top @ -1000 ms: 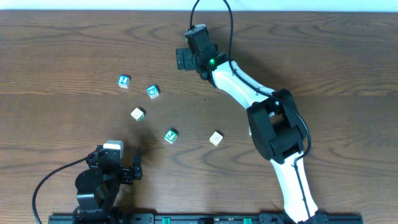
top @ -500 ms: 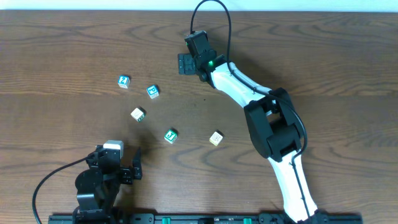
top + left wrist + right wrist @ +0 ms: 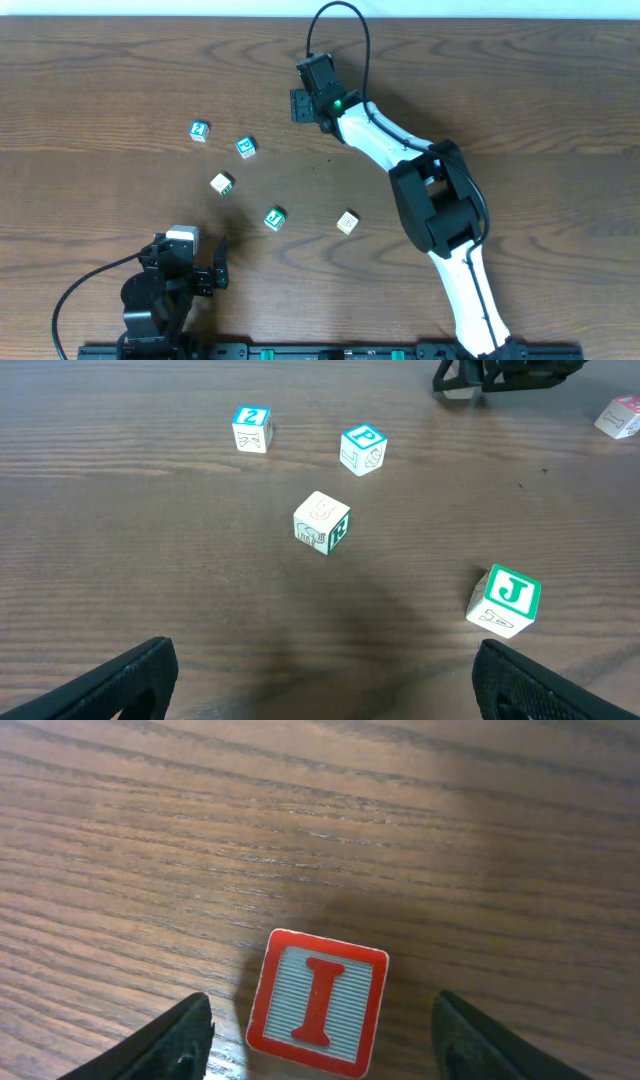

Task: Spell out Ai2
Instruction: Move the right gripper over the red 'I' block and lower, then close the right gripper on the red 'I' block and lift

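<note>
Right gripper (image 3: 322, 1038) has shifted slightly to straddle I (image 3: 318, 1002), fingers released, grasp pending; left gripper (image 3: 322, 685) idle, spread.

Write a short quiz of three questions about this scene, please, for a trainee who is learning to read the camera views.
1. True or false: the right hand is shut on the red-edged toy cube with the red "I".
2. Which letter is on the green-printed toy cube in the left wrist view? A) J B) M C) T
3. Fill in: in the overhead view, the blue-faced "2" cube lies to the ____ of the blue-faced "P" cube.

Key:
1. False. The hand is open around the cube, which lies on the brown wooden table.
2. A.
3. left.
</note>
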Motion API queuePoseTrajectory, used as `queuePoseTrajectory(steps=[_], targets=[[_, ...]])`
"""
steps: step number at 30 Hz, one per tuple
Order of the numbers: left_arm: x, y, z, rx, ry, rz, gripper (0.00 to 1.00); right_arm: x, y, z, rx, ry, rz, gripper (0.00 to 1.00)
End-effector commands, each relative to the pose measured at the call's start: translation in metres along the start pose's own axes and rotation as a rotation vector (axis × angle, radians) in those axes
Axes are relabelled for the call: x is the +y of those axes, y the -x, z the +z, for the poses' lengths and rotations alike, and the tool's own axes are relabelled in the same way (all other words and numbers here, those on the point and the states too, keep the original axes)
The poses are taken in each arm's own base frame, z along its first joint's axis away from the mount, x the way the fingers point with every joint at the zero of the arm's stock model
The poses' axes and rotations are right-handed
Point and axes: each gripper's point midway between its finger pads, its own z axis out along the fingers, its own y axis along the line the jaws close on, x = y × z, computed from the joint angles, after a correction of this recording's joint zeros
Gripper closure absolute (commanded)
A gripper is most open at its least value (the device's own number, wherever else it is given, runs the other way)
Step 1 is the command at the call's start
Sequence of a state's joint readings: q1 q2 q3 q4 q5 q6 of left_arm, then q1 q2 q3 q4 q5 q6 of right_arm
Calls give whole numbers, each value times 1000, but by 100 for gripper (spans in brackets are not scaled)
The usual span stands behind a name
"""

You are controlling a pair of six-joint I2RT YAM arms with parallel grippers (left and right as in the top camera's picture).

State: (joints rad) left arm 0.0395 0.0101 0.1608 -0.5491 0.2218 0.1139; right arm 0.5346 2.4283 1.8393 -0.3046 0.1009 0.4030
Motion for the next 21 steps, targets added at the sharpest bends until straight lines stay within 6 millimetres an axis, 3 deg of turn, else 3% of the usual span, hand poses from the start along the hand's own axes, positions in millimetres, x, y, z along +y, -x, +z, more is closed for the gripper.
queuePoseTrajectory(steps=[1, 5, 11, 17, 21], targets=[[2, -3, 2, 2, 6, 17, 5, 8, 2, 1, -8, 14, 5, 33], [2, -3, 2, 2, 6, 17, 5, 8, 3, 1, -13, 12, 5, 36], [2, -3, 2, 2, 6, 17, 4, 10, 7, 1, -26, 18, 7, 49], [2, -3, 2, 2, 6, 17, 5, 9, 7, 1, -29, 19, 8, 53], [2, -3, 2, 2, 6, 17, 5, 9, 8, 1, -29, 19, 8, 62]])
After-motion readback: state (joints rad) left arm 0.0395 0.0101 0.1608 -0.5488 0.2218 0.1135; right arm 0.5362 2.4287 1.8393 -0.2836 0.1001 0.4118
